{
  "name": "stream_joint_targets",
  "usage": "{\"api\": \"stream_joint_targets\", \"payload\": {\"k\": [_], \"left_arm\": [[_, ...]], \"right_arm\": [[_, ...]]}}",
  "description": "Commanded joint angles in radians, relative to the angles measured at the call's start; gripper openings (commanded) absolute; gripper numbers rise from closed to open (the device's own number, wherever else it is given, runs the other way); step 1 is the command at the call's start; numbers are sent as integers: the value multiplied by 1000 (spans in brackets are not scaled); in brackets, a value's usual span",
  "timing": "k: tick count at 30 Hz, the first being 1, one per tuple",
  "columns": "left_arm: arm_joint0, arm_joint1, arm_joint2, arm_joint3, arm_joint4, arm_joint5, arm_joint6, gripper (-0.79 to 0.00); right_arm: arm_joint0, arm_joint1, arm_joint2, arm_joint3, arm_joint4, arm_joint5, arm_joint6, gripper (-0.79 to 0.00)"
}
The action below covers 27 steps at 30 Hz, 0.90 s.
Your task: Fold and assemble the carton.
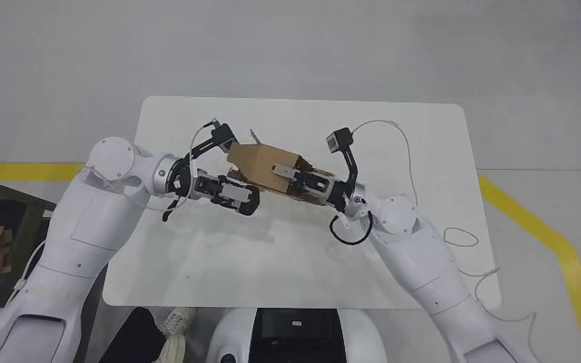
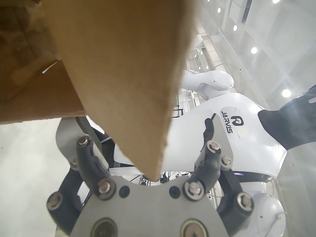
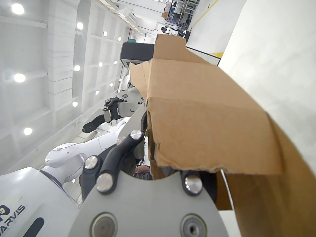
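The brown cardboard carton (image 1: 263, 163) is partly unfolded and held above the middle of the white table (image 1: 408, 254), between my two arms. My right gripper (image 1: 307, 181) is at its right end, shut on a carton wall (image 3: 202, 114). One finger (image 3: 134, 136) lies against the cardboard edge and the other is hidden behind it. My left gripper (image 1: 238, 195) is at the carton's near left corner, open. In the left wrist view a pointed flap (image 2: 123, 62) hangs between its spread fingers (image 2: 86, 134) without being clamped. The left gripper (image 3: 98, 122) also shows beyond the carton in the right wrist view.
A thin white cable (image 1: 410, 159) loops across the right part of the table, behind my right arm. Yellow tape (image 1: 536, 227) marks the floor on both sides of the table.
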Motion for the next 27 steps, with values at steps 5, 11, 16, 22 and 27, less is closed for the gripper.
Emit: {"api": "stream_joint_targets", "payload": {"k": [5, 11, 16, 22, 27], "left_arm": [[1, 0, -8, 7, 5, -6, 0, 0], [5, 1, -15, 7, 7, -3, 0, 0], [7, 1, -19, 3, 9, -5, 0, 0], [7, 2, -20, 1, 10, -1, 0, 0], [5, 1, -20, -2, 11, -1, 0, 0]], "right_arm": [[-10, -2, -4, -5, -13, 7, -12, -785], [-17, -5, -6, -11, -21, 13, -19, -785], [-18, -7, -7, -14, -22, 16, -21, -785], [-20, -9, -8, -15, -19, 16, -20, -785], [-23, -11, -7, -12, -17, 15, -21, -785]]}}
